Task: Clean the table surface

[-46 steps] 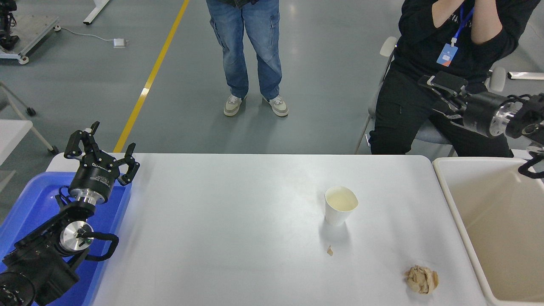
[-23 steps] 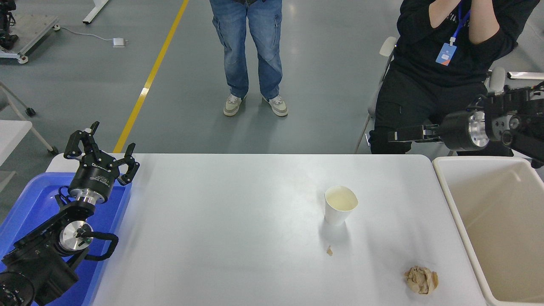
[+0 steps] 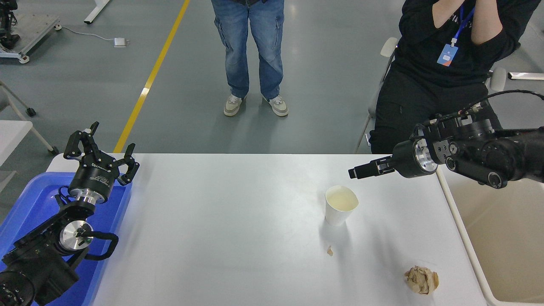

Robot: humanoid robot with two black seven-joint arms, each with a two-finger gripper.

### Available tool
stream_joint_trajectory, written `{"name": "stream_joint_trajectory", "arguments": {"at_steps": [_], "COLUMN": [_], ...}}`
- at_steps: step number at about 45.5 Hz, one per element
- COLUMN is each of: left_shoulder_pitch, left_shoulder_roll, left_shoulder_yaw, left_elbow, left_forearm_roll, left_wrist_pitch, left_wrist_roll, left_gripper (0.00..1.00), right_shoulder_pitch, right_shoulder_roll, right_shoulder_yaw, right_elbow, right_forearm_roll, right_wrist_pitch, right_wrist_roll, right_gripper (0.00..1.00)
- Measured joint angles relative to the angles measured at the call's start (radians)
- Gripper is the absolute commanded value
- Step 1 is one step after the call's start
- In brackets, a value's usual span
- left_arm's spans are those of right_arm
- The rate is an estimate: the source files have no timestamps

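Note:
The white table surface [image 3: 238, 238] fills the middle of the head view. On it stand an upright white paper cup [image 3: 341, 205], a small brown scrap [image 3: 329, 250] in front of the cup, and a crumpled brown paper ball [image 3: 421, 279] near the front right corner. My right gripper [image 3: 353, 172] reaches in from the right edge, pointing left. It hovers above the table just behind and to the right of the cup, holding nothing. I see it edge-on. My left gripper [image 3: 102, 144] is parked open and empty over the blue tray at the lower left.
A blue plastic tray [image 3: 25, 199] lies under my left arm. A beige rectangular bin [image 3: 461, 229] stands against the table's right end. A person in jeans [image 3: 248, 51] stands beyond the far edge. A person in black [image 3: 442, 76] sits at the far right.
My right arm has swung down and to the left, from above the bin's far corner to over the table just behind the cup. The left arm and the things on the table have not moved.

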Motion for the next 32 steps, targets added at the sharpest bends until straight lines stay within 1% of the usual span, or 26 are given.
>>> {"name": "stream_joint_trajectory", "arguments": {"at_steps": [12, 32], "left_shoulder_pitch": [0.0, 0.0], "left_shoulder_roll": [0.0, 0.0], "left_shoulder_yaw": [0.0, 0.0], "left_elbow": [0.0, 0.0], "left_forearm_roll": [0.0, 0.0], "left_wrist_pitch": [0.0, 0.0], "left_wrist_roll": [0.0, 0.0], "left_gripper": [1.0, 1.0], "right_shoulder_pitch": [-0.104, -0.141], "right_shoulder_roll": [0.06, 0.112], "right_shoulder_yaw": [0.0, -0.001], "right_elbow": [-0.092, -0.127], "right_forearm_roll": [-0.003, -0.004], "right_wrist_pitch": [-0.038, -0.057], "right_wrist_roll": [-0.02, -0.025], "right_gripper": [0.98, 0.97]}}
